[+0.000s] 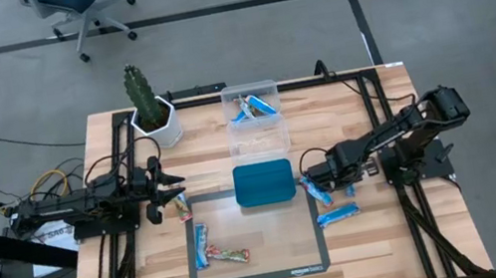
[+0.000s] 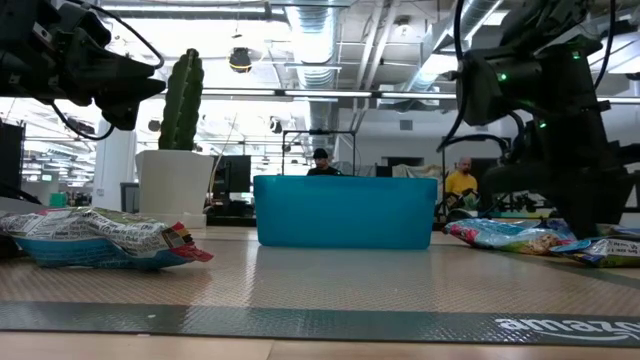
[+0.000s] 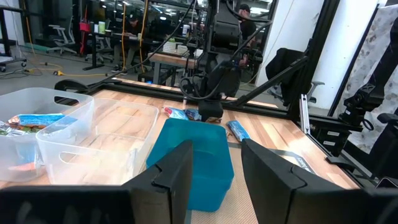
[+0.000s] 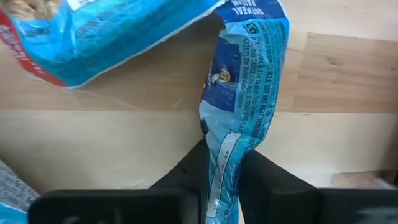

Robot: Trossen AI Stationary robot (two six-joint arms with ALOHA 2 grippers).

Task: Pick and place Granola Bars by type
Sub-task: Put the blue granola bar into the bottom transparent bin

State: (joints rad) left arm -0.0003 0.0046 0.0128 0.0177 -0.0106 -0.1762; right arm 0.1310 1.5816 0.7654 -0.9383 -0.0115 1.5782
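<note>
Right wrist view: pinched blue bar (image 4: 239,106) runs down between fingers (image 4: 186,177), lower end hidden; second bar (image 4: 106,31) cut off by frame edge.
High view: bars in clear box (image 1: 255,118) too small to tell type; bar (image 1: 182,207) beside left gripper (image 1: 157,187) partly hidden.
Low view: teal tray (image 2: 345,210) hides tabletop (image 2: 300,280) behind it; print on near wrapper (image 2: 95,240) blurred.

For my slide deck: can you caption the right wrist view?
The right hand pinches one end of a blue granola bar over the wooden table, beside another blue bar.
</note>
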